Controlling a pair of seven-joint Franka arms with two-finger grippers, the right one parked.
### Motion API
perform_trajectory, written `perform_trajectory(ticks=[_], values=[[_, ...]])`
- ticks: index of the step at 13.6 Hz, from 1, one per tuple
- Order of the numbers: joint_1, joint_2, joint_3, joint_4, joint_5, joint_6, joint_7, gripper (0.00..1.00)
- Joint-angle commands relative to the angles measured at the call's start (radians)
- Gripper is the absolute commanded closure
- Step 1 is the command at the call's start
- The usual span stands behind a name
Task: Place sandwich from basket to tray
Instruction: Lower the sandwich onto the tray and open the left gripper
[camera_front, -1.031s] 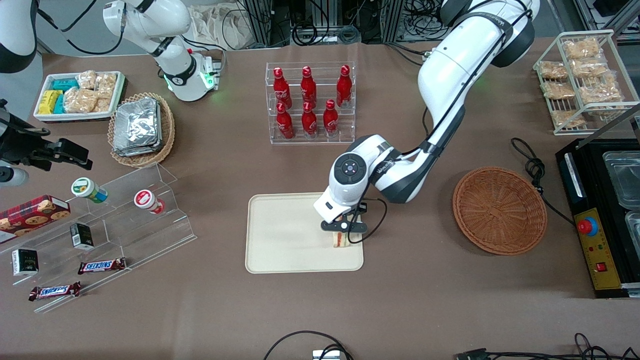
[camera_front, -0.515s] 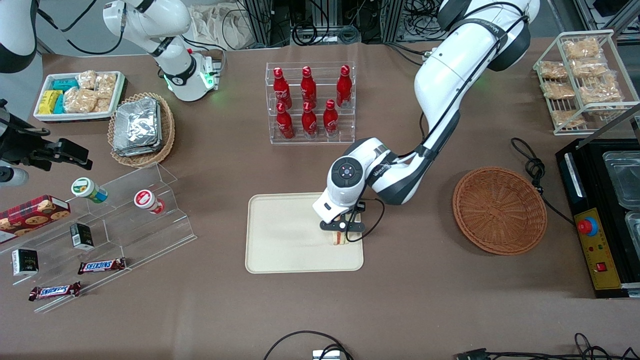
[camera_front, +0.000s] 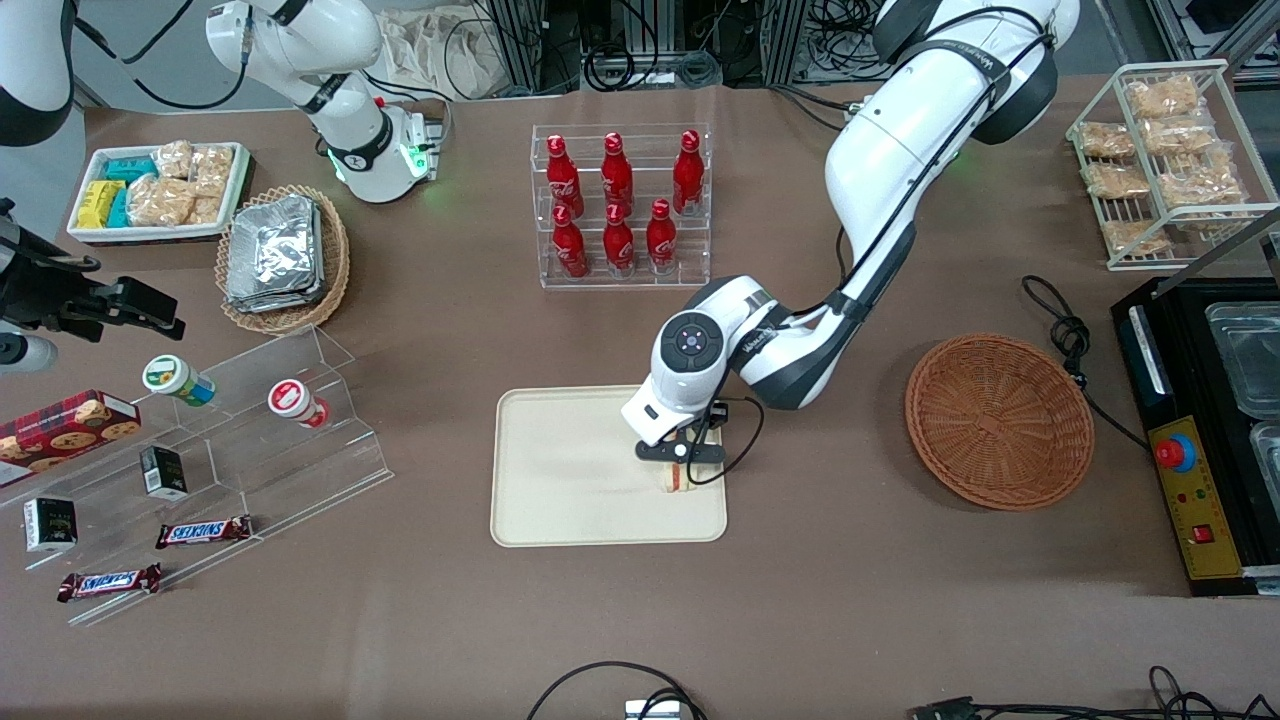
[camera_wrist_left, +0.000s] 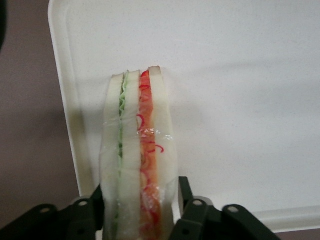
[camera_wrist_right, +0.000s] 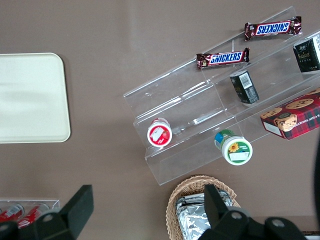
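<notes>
The sandwich (camera_front: 677, 480) stands on edge on the cream tray (camera_front: 560, 480), close to the tray's rim at the working arm's end. In the left wrist view the sandwich (camera_wrist_left: 137, 150) shows pale bread with green and red-orange filling, upright over the tray (camera_wrist_left: 240, 75). My gripper (camera_front: 680, 462) sits right above it, and its black fingers (camera_wrist_left: 186, 192) flank both bread faces, and the gripper (camera_wrist_left: 141, 185) is opening around the sandwich. The reddish-brown basket (camera_front: 998, 420) lies toward the working arm's end with nothing in it.
A clear rack of red bottles (camera_front: 620, 205) stands farther from the camera than the tray. An acrylic step stand (camera_front: 250, 430) with snacks and a tan basket of foil packets (camera_front: 283, 258) lie toward the parked arm's end. A black machine (camera_front: 1200, 430) sits beside the basket.
My gripper and the sandwich have hardly shifted, staying over the tray. The gripper has opened wider.
</notes>
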Motion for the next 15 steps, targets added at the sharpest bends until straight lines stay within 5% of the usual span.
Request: perform_trajectory(ticks=[1, 8, 15], values=[[-0.017, 0.023, 0.007, 0.051, 0.02, -0.002, -0.053, 0.01], [0.002, -0.042, 0.021, 0.091, 0.032, -0.023, -0.213, 0.0], [0.032, -0.241, 0.104, 0.081, 0.031, -0.274, -0.196, 0.0]])
